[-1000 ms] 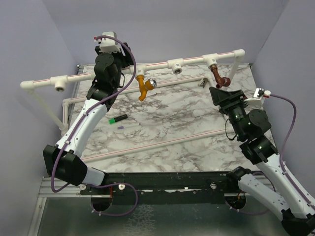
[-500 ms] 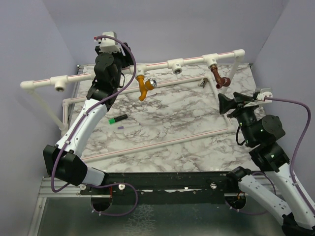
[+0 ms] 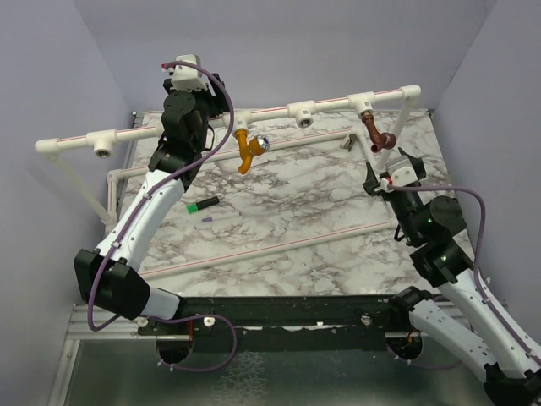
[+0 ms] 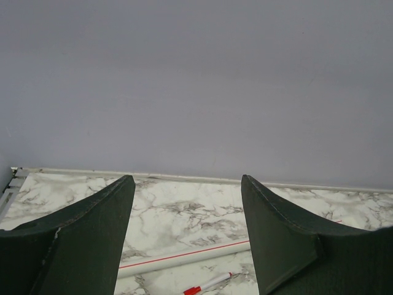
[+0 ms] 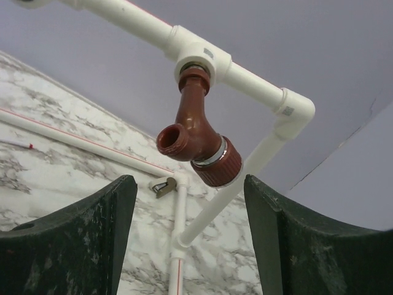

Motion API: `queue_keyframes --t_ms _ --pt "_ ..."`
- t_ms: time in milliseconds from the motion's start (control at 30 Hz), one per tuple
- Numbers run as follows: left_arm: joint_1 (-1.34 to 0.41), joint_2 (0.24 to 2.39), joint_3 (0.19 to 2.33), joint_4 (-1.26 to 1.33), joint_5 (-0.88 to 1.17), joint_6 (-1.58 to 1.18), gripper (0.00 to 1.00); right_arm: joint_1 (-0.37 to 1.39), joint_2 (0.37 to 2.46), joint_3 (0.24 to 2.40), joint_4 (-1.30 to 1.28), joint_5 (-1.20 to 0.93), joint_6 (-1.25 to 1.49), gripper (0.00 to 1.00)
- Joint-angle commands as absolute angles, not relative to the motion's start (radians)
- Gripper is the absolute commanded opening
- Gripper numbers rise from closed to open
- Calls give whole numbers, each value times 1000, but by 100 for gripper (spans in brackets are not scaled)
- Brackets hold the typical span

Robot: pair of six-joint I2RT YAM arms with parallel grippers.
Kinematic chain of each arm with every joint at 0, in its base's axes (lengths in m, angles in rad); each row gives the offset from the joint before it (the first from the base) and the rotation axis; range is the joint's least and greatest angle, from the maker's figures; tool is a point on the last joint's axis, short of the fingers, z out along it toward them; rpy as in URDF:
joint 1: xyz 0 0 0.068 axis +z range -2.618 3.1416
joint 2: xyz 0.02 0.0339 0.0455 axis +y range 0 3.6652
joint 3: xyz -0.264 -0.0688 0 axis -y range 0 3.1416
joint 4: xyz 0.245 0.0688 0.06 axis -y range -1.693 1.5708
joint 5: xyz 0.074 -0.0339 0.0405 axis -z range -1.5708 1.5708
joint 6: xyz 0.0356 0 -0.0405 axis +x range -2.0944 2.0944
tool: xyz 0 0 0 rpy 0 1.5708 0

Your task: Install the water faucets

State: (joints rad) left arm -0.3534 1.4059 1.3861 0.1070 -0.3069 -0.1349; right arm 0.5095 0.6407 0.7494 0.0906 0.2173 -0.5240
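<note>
The left gripper (image 4: pixel 185 182) is raised beside the long white plastic pipe rail (image 3: pixel 334 105) and faces the back wall. Its dark jaws are spread apart with nothing between them. Below it, a green marker pen (image 3: pixel 203 204) lies on the marble-patterned table (image 3: pixel 321 194). Right of the left arm, the curved orange-yellow plastic faucet with a shiny silver knob (image 3: pixel 246 151) hangs from the rail, its top seated in a white T-fitting. Farther right, the curved dark reddish-brown plastic faucet (image 5: pixel 195 130) hangs with its neck seated in the downward socket of a white T-fitting (image 5: pixel 198 52). The right gripper (image 5: pixel 187 184) points up at it from below, jaws open and empty, clear of it.
</note>
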Motion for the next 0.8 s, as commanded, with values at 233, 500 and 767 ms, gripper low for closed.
queue_keyframes --t_ms 233,500,767 --pt "-362 1450 1307 -167 -266 -115 72 514 717 635 467 180 -925 76" --pt "-362 1456 1307 -167 -262 -118 72 514 774 646 543 193 -1001 73" --pt "-362 1455 1306 -167 -263 -117 72 514 845 666 576 209 -1006 59"
